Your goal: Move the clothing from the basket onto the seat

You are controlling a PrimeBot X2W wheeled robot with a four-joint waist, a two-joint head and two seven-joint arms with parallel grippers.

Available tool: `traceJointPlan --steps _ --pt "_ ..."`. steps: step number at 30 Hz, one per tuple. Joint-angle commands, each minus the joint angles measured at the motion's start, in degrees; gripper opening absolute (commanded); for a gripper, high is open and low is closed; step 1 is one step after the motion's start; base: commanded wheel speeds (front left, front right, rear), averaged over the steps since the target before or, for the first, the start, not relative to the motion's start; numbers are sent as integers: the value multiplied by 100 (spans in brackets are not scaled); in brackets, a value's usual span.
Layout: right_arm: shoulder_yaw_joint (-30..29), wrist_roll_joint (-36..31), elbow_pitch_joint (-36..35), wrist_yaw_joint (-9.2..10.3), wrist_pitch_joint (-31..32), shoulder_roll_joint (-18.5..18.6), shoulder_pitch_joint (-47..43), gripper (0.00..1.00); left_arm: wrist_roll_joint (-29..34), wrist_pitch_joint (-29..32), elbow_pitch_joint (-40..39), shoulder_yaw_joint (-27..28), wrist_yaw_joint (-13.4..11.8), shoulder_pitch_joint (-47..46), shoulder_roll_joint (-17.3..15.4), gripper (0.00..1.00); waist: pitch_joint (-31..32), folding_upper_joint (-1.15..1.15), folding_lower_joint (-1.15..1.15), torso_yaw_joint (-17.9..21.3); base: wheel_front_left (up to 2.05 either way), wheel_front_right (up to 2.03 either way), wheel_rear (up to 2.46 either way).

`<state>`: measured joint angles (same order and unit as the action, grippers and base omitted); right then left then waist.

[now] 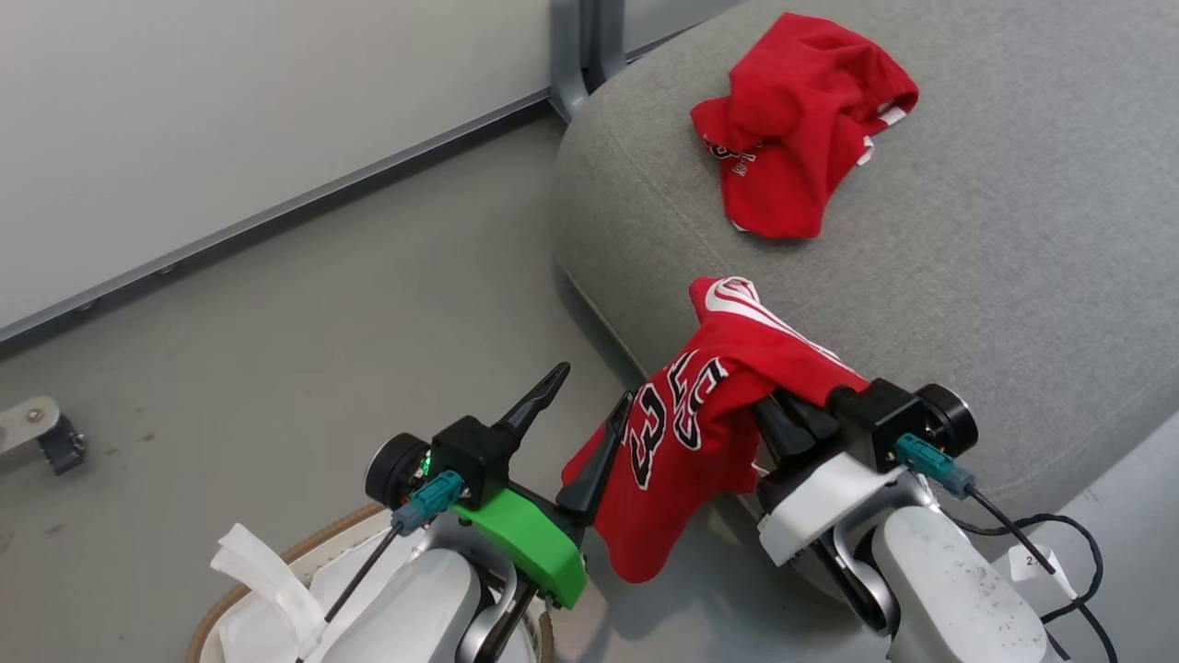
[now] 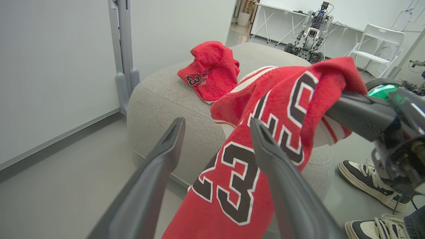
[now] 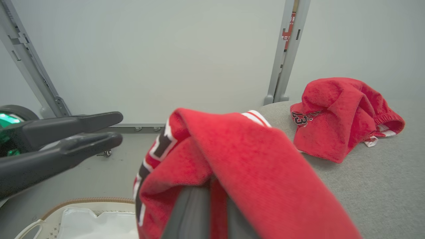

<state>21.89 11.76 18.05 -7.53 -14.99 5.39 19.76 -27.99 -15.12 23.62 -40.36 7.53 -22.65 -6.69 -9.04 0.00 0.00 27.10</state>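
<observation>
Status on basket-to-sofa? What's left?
Done: one red garment lies crumpled on the sofa. In hand: the right gripper is shut on the second garment, whose far end lies on the sofa's edge while the rest hangs off. The left gripper is open, holding nothing. Left: lay it fully on the sofa and release. The visible part of the basket has no red in it.
</observation>
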Motion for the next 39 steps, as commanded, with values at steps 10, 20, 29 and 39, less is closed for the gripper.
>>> traceJointPlan --steps 10,20,29,39 --pt "-523 -193 -414 8 -29 -5 29 0 -16 -2 35 -160 -9 -90 -110 100 -335 0 0 390 0 0 0" --pt "-1110 -414 -759 8 -29 526 1228 0 -79 -3 68 -208 -9 -43 -240 100 -531 0 0 405 0 0 0" --pt "-1550 -778 -445 8 -29 1507 2755 0 -101 -2 74 -281 -9 -135 -295 100 -706 0 0 181 0 0 0" --pt "-2116 -1042 583 8 93 2182 3901 0 -132 -3 53 -437 -9 -352 -520 100 -1264 0 0 -221 0 0 0"
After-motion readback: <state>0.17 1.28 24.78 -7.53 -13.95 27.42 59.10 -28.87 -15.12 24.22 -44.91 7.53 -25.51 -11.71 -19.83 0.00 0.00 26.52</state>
